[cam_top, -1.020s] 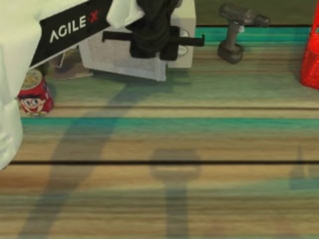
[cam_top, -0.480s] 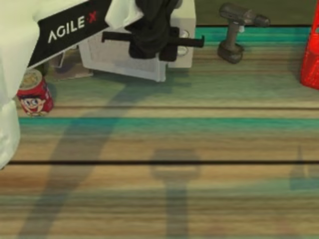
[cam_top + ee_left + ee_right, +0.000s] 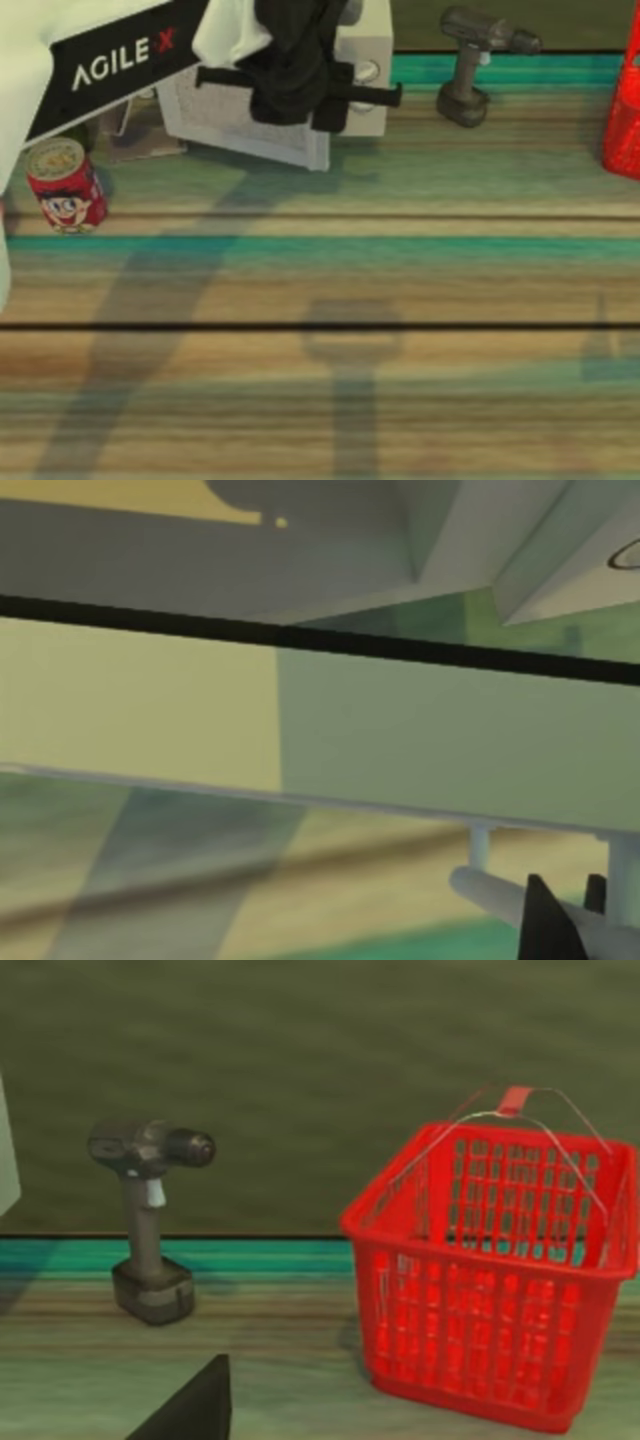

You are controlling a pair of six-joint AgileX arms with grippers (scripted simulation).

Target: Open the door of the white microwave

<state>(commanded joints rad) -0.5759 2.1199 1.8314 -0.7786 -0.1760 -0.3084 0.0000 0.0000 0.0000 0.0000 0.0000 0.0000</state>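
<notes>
- Starting nearest, the worktop (image 3: 330, 400) lies bare, crossed only by arm shadows.
- Farther back at about ten o'clock stands a red can (image 3: 65, 187); at two o'clock a grey drill (image 3: 470, 65), and at the right edge a red basket (image 3: 625, 110).
- At twelve o'clock, at the far edge, sits the microwave (image 3: 365, 50). Its door (image 3: 250, 130) stands ajar: the edge nearer the knobs has swung out toward the near side, while the other edge stays by the body.
- Over that free edge hangs the left gripper (image 3: 300, 85), dark and spread across the door front. I cannot tell whether its jaws are closed on anything.
- Right gripper: only a dark corner shows in the right wrist view, so its jaws cannot be judged; that arm looks parked.
- Judging by the gap, opening has begun, with most of the swing left.
</notes>
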